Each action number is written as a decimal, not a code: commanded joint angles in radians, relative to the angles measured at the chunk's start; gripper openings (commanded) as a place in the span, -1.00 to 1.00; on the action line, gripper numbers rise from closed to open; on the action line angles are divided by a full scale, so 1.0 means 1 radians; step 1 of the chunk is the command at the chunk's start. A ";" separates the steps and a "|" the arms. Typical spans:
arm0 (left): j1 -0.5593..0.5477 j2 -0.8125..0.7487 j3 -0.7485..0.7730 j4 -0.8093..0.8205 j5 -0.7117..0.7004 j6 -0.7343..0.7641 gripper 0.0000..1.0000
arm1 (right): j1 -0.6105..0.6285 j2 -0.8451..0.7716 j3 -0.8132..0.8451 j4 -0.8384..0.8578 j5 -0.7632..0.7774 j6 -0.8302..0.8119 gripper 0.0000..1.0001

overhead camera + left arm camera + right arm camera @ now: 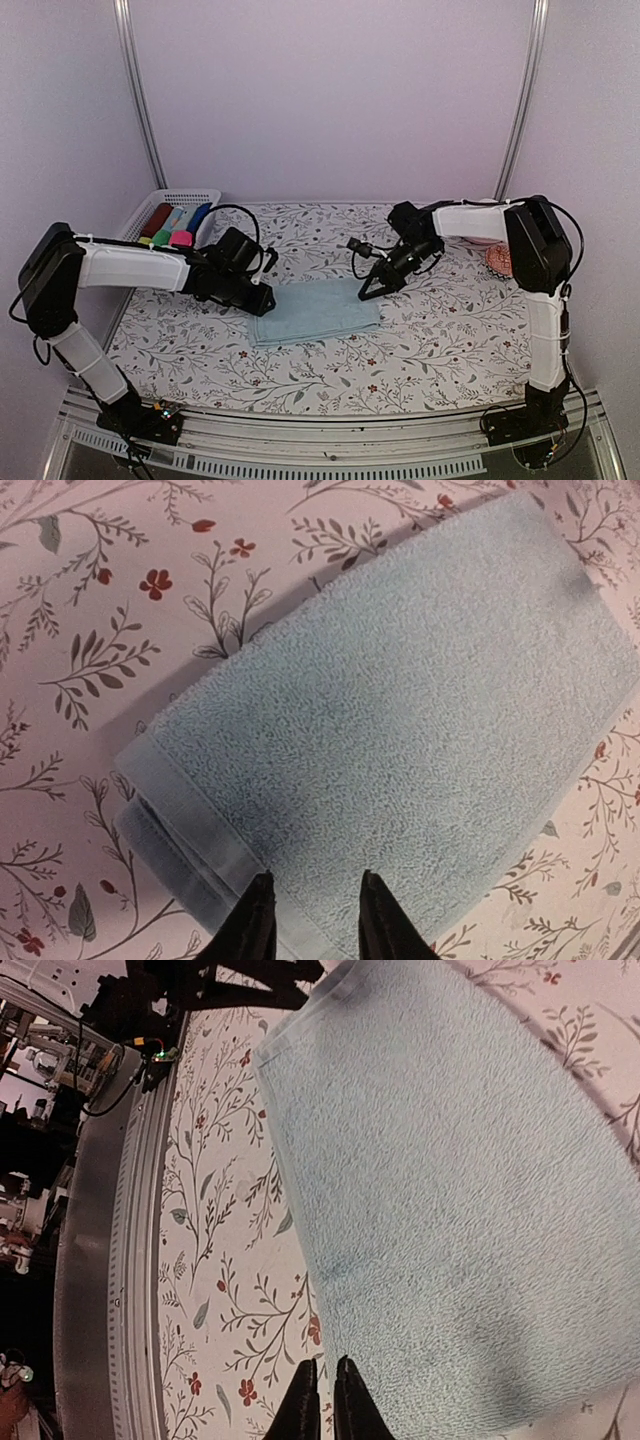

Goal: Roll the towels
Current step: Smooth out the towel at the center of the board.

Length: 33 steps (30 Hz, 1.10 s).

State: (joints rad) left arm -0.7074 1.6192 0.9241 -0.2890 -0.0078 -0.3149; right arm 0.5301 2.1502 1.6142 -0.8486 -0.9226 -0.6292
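Pale blue terry towel (pixel 315 310) lies folded flat mid-table on the floral-print tablecloth (pixel 440 340). Left gripper (pixel 315 876) sits low over the towel's left hem, jaws narrowly parted, nothing visible between them. Right gripper (pixel 326 1362) is at the towel's right edge, jaws nearly together; cannot tell whether it pinches cloth.

A robotics lab test cell: left arm (pixel 135 268) and right arm (pixel 545 310) bolted to a metal rail (pixel 330 440) at the table (pixel 400 365) edge, bare wiring (pixel 110 1100), plain walls (pixel 330 90) framed by metal poles (pixel 140 95).
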 commanded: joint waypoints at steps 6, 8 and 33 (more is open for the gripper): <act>0.019 0.070 -0.054 0.101 0.003 -0.004 -0.43 | 0.003 0.087 -0.102 -0.074 -0.041 -0.066 -0.84; 0.019 0.074 -0.067 0.105 0.001 -0.004 -0.43 | 0.003 0.102 -0.121 -0.053 -0.008 -0.041 -0.85; 0.017 -0.143 -0.053 0.034 -0.115 0.025 0.94 | 0.032 -0.129 0.040 0.033 0.505 -0.049 0.52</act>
State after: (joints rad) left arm -0.6918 1.5448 0.8494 -0.2325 -0.0601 -0.2996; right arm 0.5358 2.0895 1.6176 -0.9520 -0.6964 -0.6983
